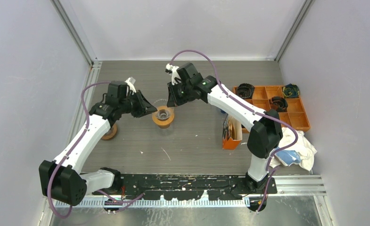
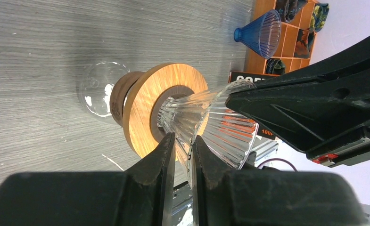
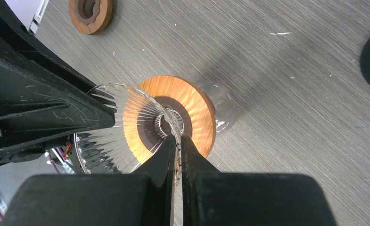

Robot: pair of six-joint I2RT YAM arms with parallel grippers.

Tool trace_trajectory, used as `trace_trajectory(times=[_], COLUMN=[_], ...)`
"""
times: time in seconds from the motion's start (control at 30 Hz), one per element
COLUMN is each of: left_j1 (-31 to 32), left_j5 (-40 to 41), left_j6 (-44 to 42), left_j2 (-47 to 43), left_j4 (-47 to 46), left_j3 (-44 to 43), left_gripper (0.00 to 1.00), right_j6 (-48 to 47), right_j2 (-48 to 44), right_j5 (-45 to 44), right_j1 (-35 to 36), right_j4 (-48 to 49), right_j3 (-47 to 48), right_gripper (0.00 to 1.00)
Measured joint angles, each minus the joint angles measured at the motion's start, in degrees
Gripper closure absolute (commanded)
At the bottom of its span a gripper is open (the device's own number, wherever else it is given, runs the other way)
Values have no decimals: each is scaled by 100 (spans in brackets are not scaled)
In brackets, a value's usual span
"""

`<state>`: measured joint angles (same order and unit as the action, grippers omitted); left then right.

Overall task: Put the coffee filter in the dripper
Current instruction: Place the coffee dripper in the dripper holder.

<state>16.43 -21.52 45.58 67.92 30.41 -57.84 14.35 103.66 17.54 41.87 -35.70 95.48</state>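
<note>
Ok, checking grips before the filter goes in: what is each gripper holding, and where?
The right gripper pinches the glass dripper by its rim. The left gripper has the opposite rim between its jaws, but a firm grip cannot be told.

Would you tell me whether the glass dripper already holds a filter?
Empty: the glass dripper is clear throughout, its wooden ring visible through the ribs, no paper inside.
</note>
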Motion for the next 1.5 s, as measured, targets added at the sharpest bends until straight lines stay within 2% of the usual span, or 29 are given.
trace_trajectory(times=[0.43, 0.9, 1.5], left_j1=[35, 125, 251], left_j5=[33, 68, 389], left_j6=[-66, -98, -39], left_j2=[-94, -85, 57], left_j4=[-153, -205, -205], left_j3=[199, 280, 273], left_gripper=[85, 82, 79], right_j6=[-155, -269, -302], right_j2=[-13, -243, -101], right_j5=[-269, -299, -315], right_j1=[144, 168, 168], right_j4=[203, 981, 1102], right_j3=[-111, -789, -756], right_gripper=[99, 99, 99])
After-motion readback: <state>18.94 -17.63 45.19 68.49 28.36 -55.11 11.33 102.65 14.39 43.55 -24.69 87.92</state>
